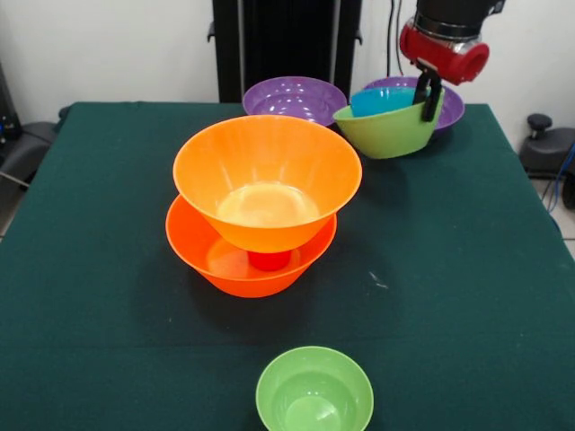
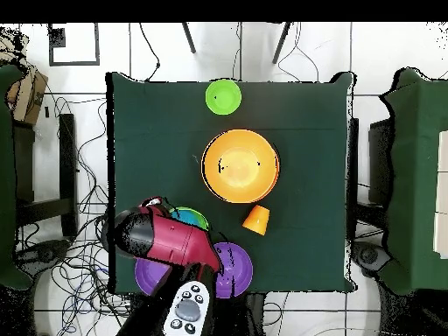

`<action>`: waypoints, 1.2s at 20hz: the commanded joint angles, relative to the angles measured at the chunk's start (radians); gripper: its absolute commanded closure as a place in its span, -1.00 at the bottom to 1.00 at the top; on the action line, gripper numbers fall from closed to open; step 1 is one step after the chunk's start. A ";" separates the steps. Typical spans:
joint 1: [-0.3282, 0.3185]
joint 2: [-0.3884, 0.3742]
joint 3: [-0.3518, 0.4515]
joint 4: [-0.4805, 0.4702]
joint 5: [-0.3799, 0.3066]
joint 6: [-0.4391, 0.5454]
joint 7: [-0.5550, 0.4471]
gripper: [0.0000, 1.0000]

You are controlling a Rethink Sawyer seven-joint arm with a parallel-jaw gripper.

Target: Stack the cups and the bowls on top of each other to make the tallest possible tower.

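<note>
Dark green table [image 1: 108, 296], white wall behind, cables on the floor around it. Largest: the tower [image 1: 260, 211], well out from the claw toward mid-table, two large orange bowls mouth-up on a vertical axis, a red cup [image 1: 269, 260] sandwiched between them so the top one sits raised. Two purple bowls [image 1: 295, 97] lie just beside and under the claw. The claw [image 1: 429, 97] is clamped on the rim of the medium green bowl [image 1: 388, 130], lifted and tilted, a blue bowl [image 1: 382, 100] nested inside. An orange cup [image 2: 256, 220] lies on its side near the claw; the small green bowl [image 1: 314, 392] is farthest off. Glossy, stiff, light plastic, likely slippery: rim pinch is the sensible hold.
</note>
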 commanded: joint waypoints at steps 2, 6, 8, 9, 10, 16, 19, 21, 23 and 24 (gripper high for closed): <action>0.015 -0.082 0.023 0.000 -0.050 0.183 0.074 1.00; 0.025 -0.078 0.027 -0.006 -0.048 0.198 0.081 1.00; 0.026 -0.135 -0.003 -0.022 -0.065 0.278 0.072 1.00; 0.030 -0.142 -0.006 -0.023 -0.067 0.288 0.072 1.00; 0.032 -0.149 -0.010 -0.026 -0.069 0.302 0.072 1.00; 0.044 -0.165 -0.031 -0.044 -0.080 0.365 0.071 1.00; 0.052 -0.180 -0.049 -0.062 -0.090 0.409 0.068 1.00; 0.047 -0.185 -0.058 -0.080 -0.101 0.435 0.058 1.00; 0.039 -0.191 -0.068 -0.105 -0.117 0.470 0.047 1.00; 0.034 -0.193 -0.070 -0.115 -0.125 0.481 0.040 1.00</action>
